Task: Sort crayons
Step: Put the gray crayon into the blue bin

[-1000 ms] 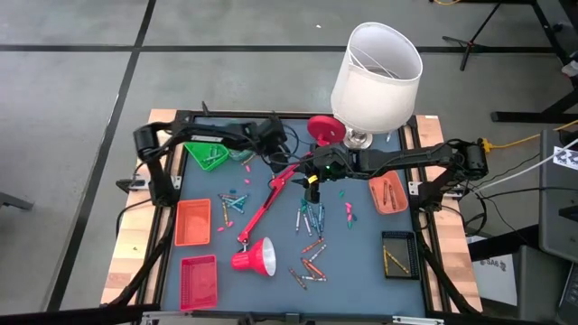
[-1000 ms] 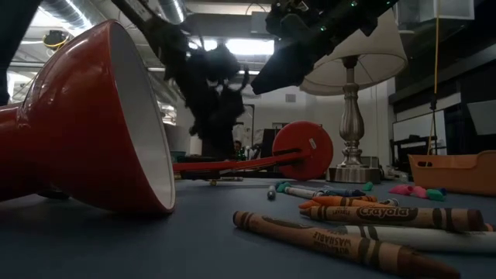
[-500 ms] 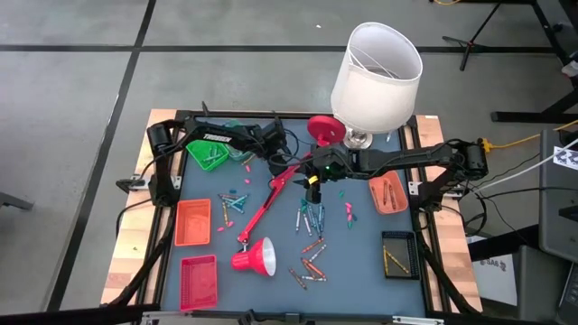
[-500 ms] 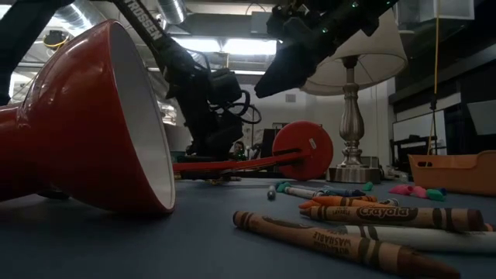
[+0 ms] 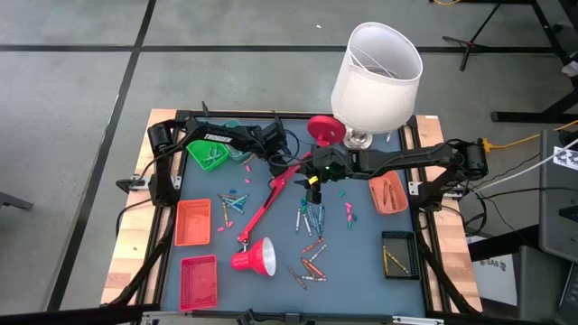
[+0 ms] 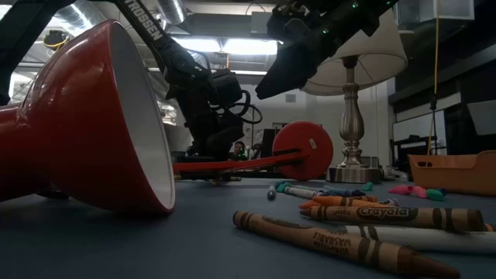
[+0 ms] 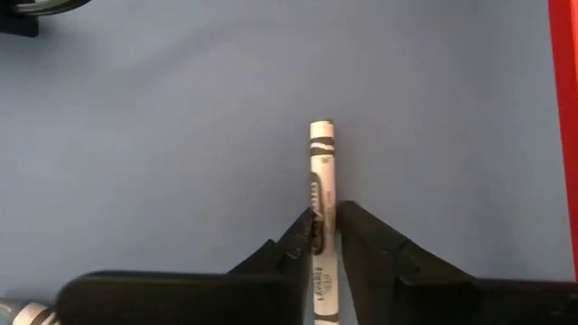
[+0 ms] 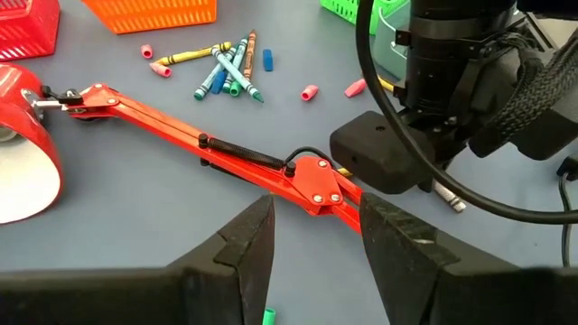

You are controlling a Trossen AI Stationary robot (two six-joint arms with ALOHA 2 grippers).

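Crayons lie scattered on the blue mat in loose groups, mid-table (image 5: 312,218), nearer the front (image 5: 312,266) and to the left (image 5: 235,203). My left gripper (image 5: 275,156) is down at the mat at the back, beside the red lamp's arm, shut on a grey-white crayon (image 7: 321,181). The crayon's end (image 8: 449,199) also shows in the right wrist view, under that gripper. My right gripper (image 5: 313,185) hangs open above the red lamp arm (image 8: 271,167), holding nothing (image 8: 316,244). My left gripper pinches the grey-white crayon's two long sides (image 7: 319,236) between its two fingers (image 7: 361,236). It comes from above at a slant, in line with the crayon. The crayon's far end (image 7: 322,132) sticks out ahead of the fingers, and the crayon lies flat on the mat.
A red desk lamp lies across the mat: shade (image 5: 256,257), arm (image 5: 271,194), round base (image 5: 323,129). A white-shaded lamp (image 5: 375,77) stands at the back right. Bins ring the mat: green (image 5: 209,153), orange (image 5: 192,221), red (image 5: 199,280), tan (image 5: 388,192), black (image 5: 397,253).
My left arm has come down toward the mat at the back, beside the red lamp's arm, and has kept still there for the last half second. My right arm has not moved.
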